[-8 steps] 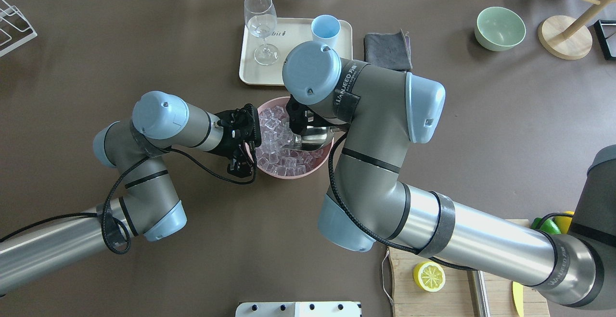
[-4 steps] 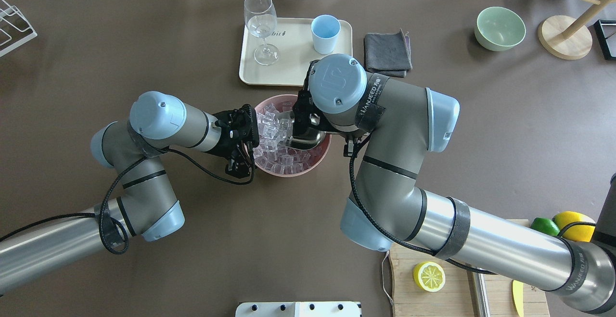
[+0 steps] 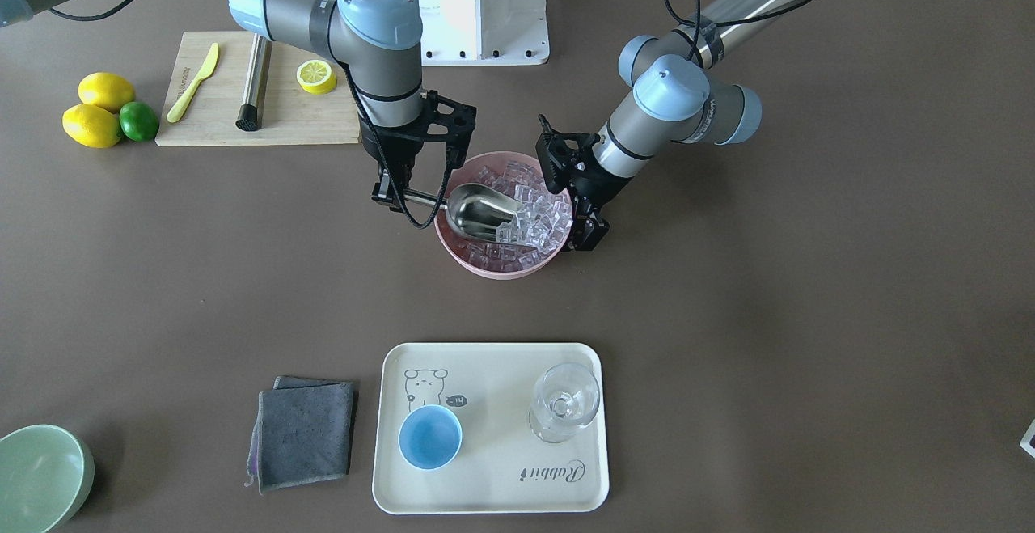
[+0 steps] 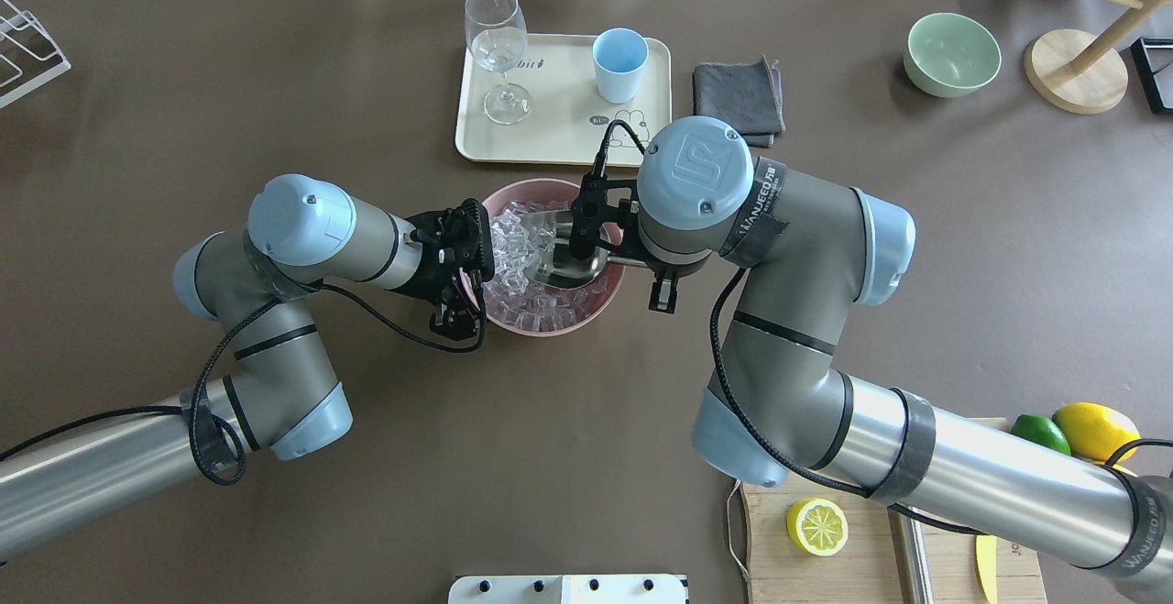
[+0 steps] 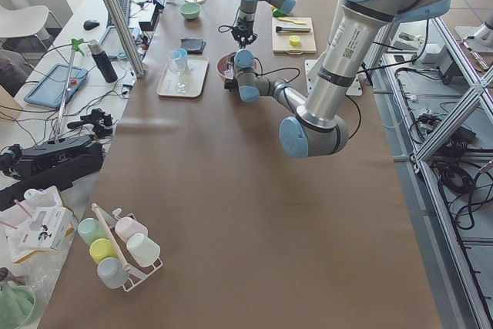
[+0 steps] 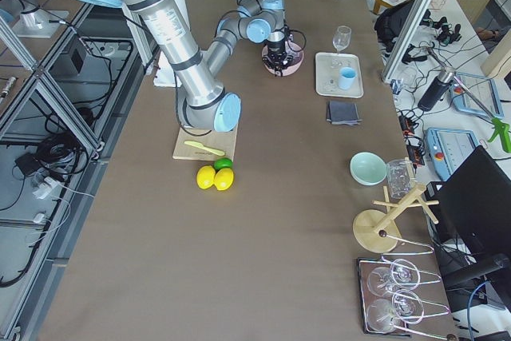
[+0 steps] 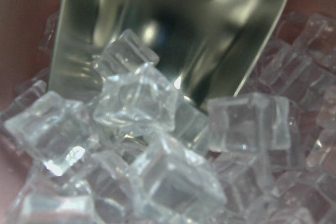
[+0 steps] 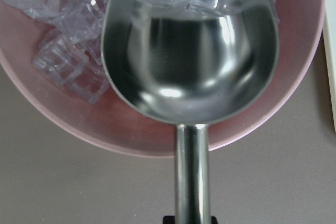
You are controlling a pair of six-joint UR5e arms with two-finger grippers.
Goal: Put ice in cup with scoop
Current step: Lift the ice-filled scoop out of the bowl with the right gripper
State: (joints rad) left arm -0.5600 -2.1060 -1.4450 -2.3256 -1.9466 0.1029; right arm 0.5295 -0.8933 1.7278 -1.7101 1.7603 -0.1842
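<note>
Scoop [image 3: 483, 211] mouth in ice [image 3: 538, 211], pink bowl [image 3: 493, 268]; cubes at its lip | right gripper [image 3: 394, 193] clamped on scoop handle | left gripper [image 3: 584, 211] at bowl rim, closure unclear | cup [image 3: 430, 436] empty on tray [image 3: 493, 492], well apart | ice likely hard, slick, light: carry trough level by the handle

— Is your lighting good?
— Bright, even; soft shadows on your table [image 4: 183, 82]. Glare streaks the scoop [image 8: 189, 51], and the nearest ice [image 7: 173, 182] blurs in your left wrist view.
</note>
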